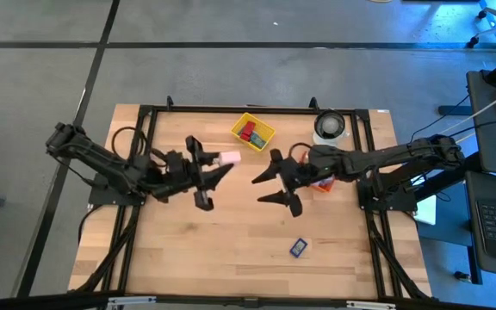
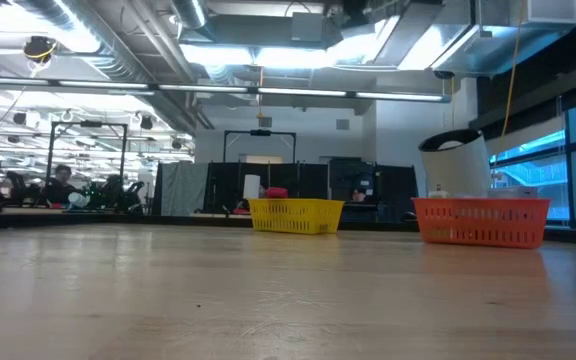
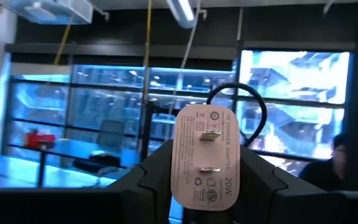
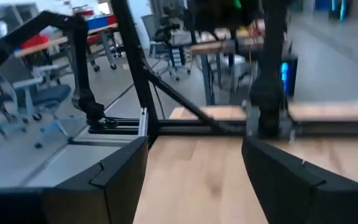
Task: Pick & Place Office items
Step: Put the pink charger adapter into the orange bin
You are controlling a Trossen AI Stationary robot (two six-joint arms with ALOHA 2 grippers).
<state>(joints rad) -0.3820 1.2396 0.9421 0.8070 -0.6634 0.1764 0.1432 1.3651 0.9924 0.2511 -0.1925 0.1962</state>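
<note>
The left claw (image 1: 222, 164) was clamped on a pink charger (image 1: 229, 158); in the left wrist view the charger (image 3: 206, 154) stood upright between the two dark fingers (image 3: 157, 171), its prong face toward the camera, raised clear of the desk (image 1: 231, 250); the claw hung over the desk's middle left, near the yellow bin (image 1: 253, 132). Red pieces (image 1: 249, 133) lay inside that yellow bin. The right claw (image 1: 274, 182) hung over the desk's centre, its fingers spread wide and holding nothing; bare wood showed between them in the right wrist view (image 4: 191, 180). A dark blue piece (image 1: 298, 248) lay flat on the desk near the front edge, well apart from both claws. The orange bin (image 2: 480, 222) stood beneath the right arm; the white roll (image 1: 329, 126) stood beside it.
</note>
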